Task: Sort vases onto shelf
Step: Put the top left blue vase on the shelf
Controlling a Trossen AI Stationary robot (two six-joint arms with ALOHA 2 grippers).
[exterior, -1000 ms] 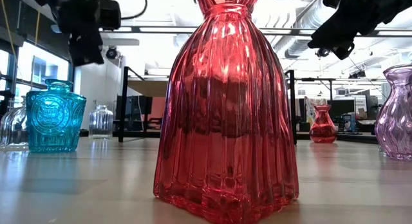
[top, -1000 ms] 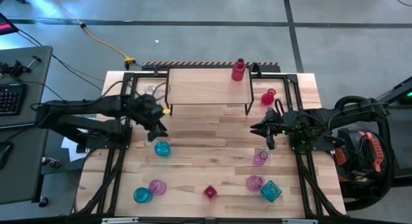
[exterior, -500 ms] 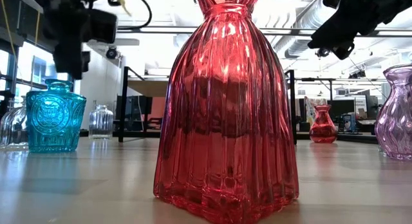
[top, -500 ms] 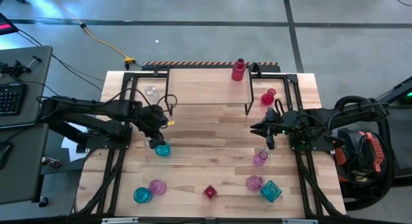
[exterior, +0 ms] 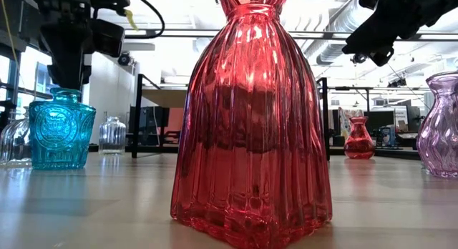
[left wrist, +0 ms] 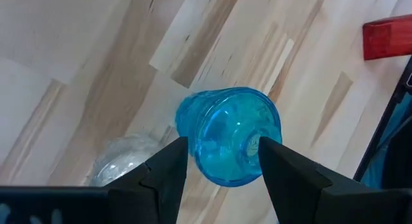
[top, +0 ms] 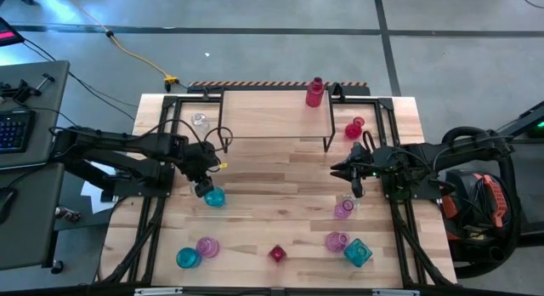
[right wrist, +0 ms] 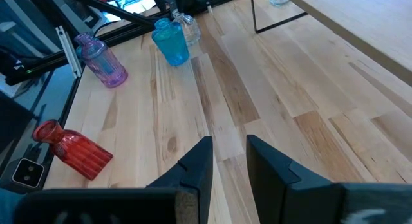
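Your left gripper (left wrist: 222, 161) hangs directly above the blue vase (left wrist: 228, 135), fingers part open either side of its mouth, gripping nothing. The vase stands upright on the table (top: 280, 181), mouth up, left of centre.

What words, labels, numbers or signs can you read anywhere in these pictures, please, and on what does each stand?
No text can be read in any view.
The teal vase bears a raised round emblem in the low view; no letters can be made out on it.
The keyboard beside the table: its key markings are too small to read.
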